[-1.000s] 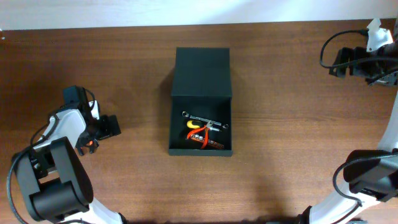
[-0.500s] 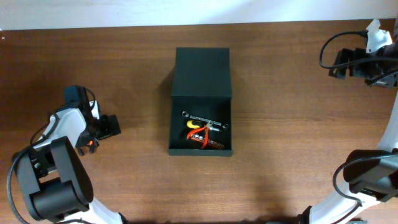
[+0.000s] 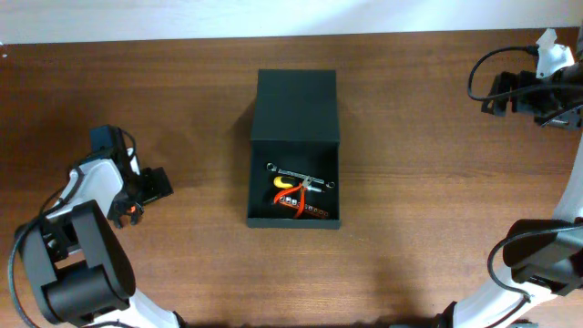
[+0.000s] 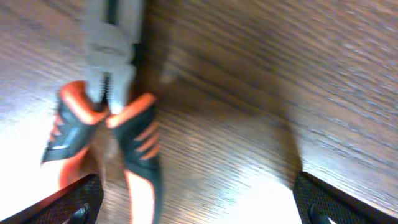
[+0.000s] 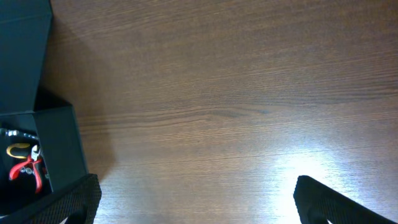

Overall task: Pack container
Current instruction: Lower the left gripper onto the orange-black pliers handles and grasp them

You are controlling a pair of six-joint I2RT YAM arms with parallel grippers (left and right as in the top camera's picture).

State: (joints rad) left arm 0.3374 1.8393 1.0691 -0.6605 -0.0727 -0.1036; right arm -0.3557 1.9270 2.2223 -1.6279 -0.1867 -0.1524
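Note:
The dark green container (image 3: 293, 220) stands at the table's middle with its flap lid (image 3: 295, 105) open toward the back. Inside lie a silver wrench (image 3: 301, 174), a yellow-handled tool (image 3: 284, 182) and red-handled pliers (image 3: 297, 202). My left gripper (image 3: 148, 191) is at the far left, open, low over loose pliers (image 4: 109, 106) with orange-and-black handles lying on the table; its fingertips (image 4: 199, 211) are spread wide and touch nothing. My right gripper (image 3: 494, 93) is at the far right back, open and empty (image 5: 196, 208). The container also shows at the left of the right wrist view (image 5: 59, 149).
The brown wooden table (image 3: 419, 210) carries nothing else. A white wall strip runs along the table's back edge (image 3: 273, 18). The arm bases stand at the front left (image 3: 77, 264) and front right (image 3: 547, 260).
My left gripper has shifted slightly to the left over the loose pliers. The right arm and the container have not moved.

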